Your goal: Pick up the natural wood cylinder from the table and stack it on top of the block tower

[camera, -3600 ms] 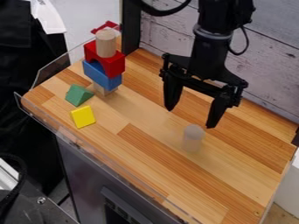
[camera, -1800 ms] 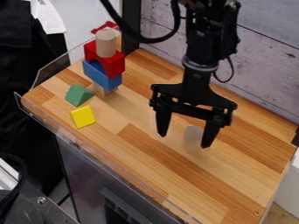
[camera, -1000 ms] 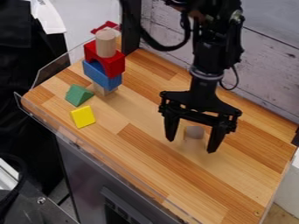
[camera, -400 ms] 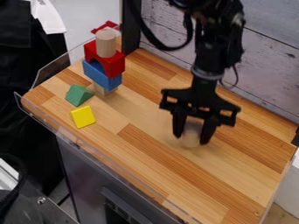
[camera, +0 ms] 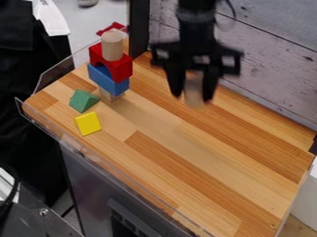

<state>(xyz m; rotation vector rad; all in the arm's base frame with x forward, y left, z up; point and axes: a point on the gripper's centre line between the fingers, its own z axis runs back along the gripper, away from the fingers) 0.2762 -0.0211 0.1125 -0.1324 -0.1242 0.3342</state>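
Up over the back of the wooden surface, the black gripper (camera: pixel 193 95) is shut on a pale wooden cylinder (camera: pixel 193 88), which hangs upright between its fingers. To its left stands a stack: a small natural wood block (camera: pixel 110 96) at the bottom, a blue arch block (camera: pixel 104 79) on it, then a red arch block (camera: pixel 121 68), and a second wooden cylinder (camera: pixel 112 45) upright on top. In front of the stack lie a green triangular block (camera: pixel 83 100) and a yellow block (camera: pixel 88 123).
The wooden table (camera: pixel 204 162) has a clear plastic guard (camera: pixel 68 141) along its left and front edges. A whitewashed plank wall (camera: pixel 266 74) rises behind. Another red piece (camera: pixel 112 28) shows behind the stack's top.
The gripper came down over the cylinder standing on the table, closed on it, and has lifted it up and back toward the wall. The stack and the loose blocks have stayed put.
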